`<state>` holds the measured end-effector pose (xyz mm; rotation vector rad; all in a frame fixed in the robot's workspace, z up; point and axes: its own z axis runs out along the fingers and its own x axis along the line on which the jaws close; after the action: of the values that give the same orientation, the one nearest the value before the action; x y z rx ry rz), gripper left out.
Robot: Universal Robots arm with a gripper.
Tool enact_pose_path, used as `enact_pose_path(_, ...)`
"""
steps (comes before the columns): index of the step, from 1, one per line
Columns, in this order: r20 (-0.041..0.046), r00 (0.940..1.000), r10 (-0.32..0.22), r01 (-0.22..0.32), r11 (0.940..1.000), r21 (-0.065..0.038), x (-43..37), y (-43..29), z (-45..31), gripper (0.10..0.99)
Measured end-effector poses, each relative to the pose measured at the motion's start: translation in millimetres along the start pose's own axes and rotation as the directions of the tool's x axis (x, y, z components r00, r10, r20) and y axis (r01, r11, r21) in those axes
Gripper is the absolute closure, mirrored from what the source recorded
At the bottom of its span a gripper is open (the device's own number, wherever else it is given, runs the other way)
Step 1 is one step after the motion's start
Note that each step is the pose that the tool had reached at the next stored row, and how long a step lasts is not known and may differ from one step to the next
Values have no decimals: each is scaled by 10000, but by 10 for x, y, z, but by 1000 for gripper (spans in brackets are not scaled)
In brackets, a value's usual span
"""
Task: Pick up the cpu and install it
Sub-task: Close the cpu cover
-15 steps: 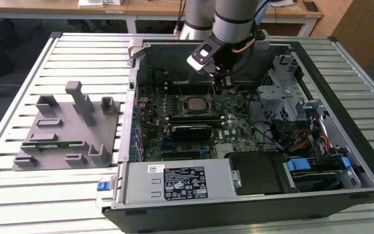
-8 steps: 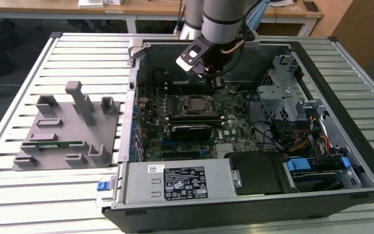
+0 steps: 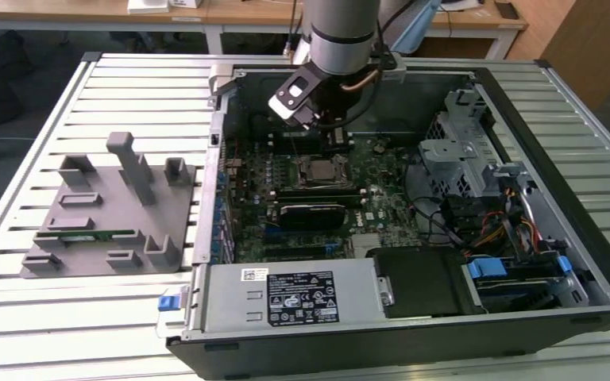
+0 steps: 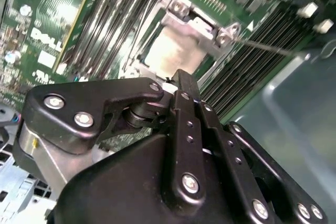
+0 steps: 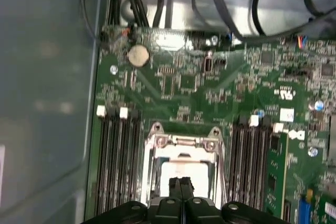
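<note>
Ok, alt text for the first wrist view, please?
The shut gripper points at the silvery cpu inside the metal socket frame on a green motherboard. Dark memory slots flank the socket; black cables run beyond the board.

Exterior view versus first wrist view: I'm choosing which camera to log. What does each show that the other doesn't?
The exterior view adds: a grey fixture plate at the exterior view's left, with a green memory stick on it, the arm, and the power supply in the case. The first wrist view adds: a coin battery, black cables past the board's edge, and the claw, shut, close over the socket. Both share: the green board, its memory slots and the cpu lying in its socket.
</note>
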<state>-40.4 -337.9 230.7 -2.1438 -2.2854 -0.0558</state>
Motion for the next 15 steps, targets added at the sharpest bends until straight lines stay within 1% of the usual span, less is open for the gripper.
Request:
enact_pose_path(6, 0, 10000, 0, 0, 10000, -1, 6, -133, 47, 980)
enact_pose_path(15, 0, 10000, 0, 0, 10000, 0, -5, -248, 168, 980)
